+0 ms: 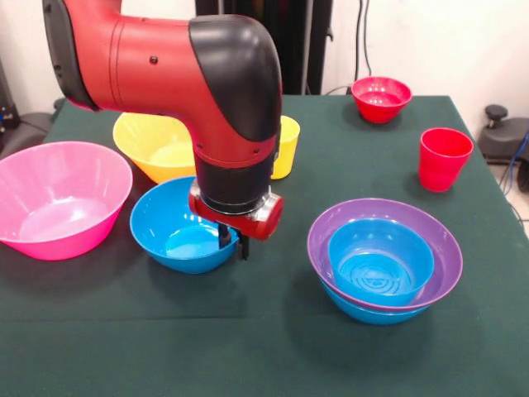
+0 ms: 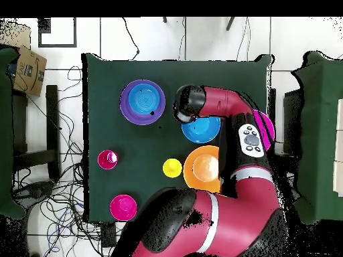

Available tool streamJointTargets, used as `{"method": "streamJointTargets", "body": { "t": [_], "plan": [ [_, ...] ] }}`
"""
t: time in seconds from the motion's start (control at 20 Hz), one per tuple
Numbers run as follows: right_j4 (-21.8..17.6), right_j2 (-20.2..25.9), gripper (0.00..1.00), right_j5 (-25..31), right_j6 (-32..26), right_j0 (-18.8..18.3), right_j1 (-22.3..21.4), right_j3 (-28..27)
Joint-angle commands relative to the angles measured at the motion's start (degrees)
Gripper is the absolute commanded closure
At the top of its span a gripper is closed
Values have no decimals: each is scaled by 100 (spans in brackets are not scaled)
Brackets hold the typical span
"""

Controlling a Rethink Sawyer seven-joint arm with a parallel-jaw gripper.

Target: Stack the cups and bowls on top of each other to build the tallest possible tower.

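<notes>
A red-and-black robot arm reaches down over a dark green cloth-covered table, its gripper lowered at the near rim of a glossy medium blue plastic bowl. The dark fingertips dip just at the bowl's edge, astride the rim, but whether they are spread or nearly pinched on it cannot be told from either view.

The tower stands to the side, well apart from the gripper: a blue bowl at the bottom, a purple bowl nested in it, and a small translucent blue bowl sitting inside. The rest is scattered — a large pink plastic bowl beside the blue one, a wide orange-yellow bowl behind it, a yellow tapered cup partly hidden by the arm, a red tapered cup and a small red bowl toward the far corner.

The step in hand looks like picking up the loose blue bowl. The next move would call for a firm pinch on its thin rim, a clean lift, then a carry across to the pile — centred, so it seats level.
</notes>
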Motion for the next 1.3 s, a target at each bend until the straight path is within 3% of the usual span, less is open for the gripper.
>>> {"method": "streamJointTargets", "body": {
  "t": [0.05,0.3,0.45,0.8,1.3],
  "plan": [
    [-392,130,100,-71,-397,240,332,389],
    [-398,97,100,-213,-406,246,250,419],
    [-341,68,100,-135,-359,339,-45,501],
    [28,194,100,1094,-627,411,-774,269],
    [150,215,100,1614,-503,419,-1301,480]
  ]
}}
